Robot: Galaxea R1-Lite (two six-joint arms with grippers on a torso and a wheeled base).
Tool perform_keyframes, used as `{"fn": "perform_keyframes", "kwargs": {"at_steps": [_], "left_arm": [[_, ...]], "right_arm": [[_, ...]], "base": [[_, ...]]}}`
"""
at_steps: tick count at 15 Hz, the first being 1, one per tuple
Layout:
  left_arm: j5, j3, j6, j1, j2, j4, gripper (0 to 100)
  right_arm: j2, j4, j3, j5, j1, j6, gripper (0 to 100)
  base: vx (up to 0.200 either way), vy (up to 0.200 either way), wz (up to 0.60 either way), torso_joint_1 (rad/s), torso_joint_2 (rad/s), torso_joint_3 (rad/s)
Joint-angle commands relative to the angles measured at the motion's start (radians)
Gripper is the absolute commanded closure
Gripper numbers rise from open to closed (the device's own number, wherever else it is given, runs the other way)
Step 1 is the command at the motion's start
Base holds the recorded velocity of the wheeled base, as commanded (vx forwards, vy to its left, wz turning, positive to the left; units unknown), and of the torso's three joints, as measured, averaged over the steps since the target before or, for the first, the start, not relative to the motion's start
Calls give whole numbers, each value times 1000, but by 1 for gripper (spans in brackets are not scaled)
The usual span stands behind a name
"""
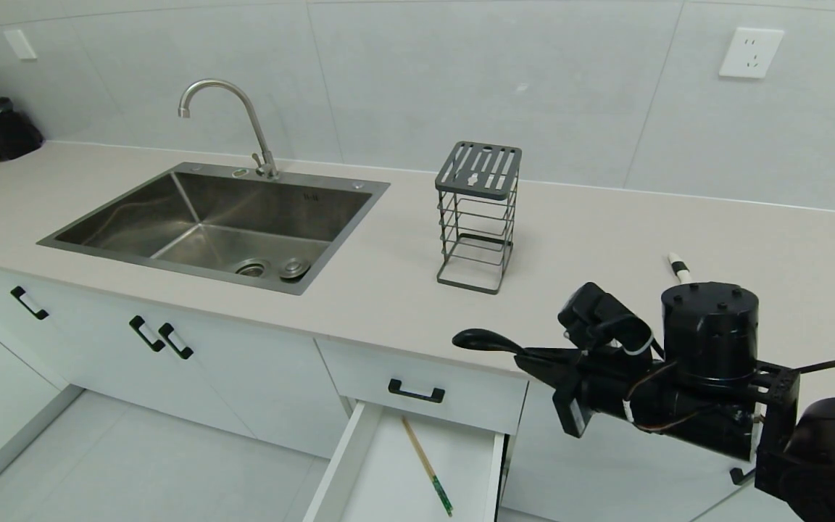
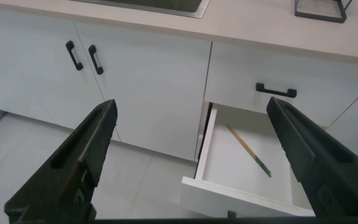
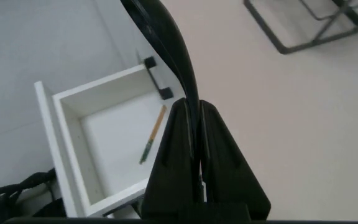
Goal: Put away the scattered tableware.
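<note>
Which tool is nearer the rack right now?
Right. The right tool, shut on the spoon, is over the counter edge, in front of the rack. The left tool is lower, out before the cabinets.

**Colours I logged at the counter**

I saw the spoon (image 1: 486, 339) and the right gripper (image 1: 530, 355) both black. The chopstick (image 1: 426, 465) was tan with a green end, the drawer (image 1: 388, 486) white. The rack (image 1: 477, 217) was dark grey with a slatted top, the sink (image 1: 135, 210) steel grey, the counter (image 1: 606, 239) pale beige, the cabinet handles (image 1: 415, 392) black.
</note>
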Motion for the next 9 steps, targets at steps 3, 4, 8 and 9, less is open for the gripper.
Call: {"fn": "perform_keyframes", "kwargs": {"at_steps": [3, 4, 8, 9], "left_arm": [[1, 0, 0, 1, 0, 0, 0], [1, 0, 0, 1, 0, 0, 0], [1, 0, 0, 1, 0, 0, 0], [1, 0, 0, 1, 0, 0, 0]], "right_arm": [[76, -12, -80, 1, 88, 12, 100], [94, -12, -104, 1, 111, 15, 100], [172, -7, -211, 7, 191, 91, 100], [174, -6, -208, 8, 199, 96, 100]], "base": [[0, 0, 0, 0, 0, 0], [0, 0, 0, 0, 0, 0], [0, 0, 0, 0, 0, 0], [0, 0, 0, 0, 0, 0]]}}
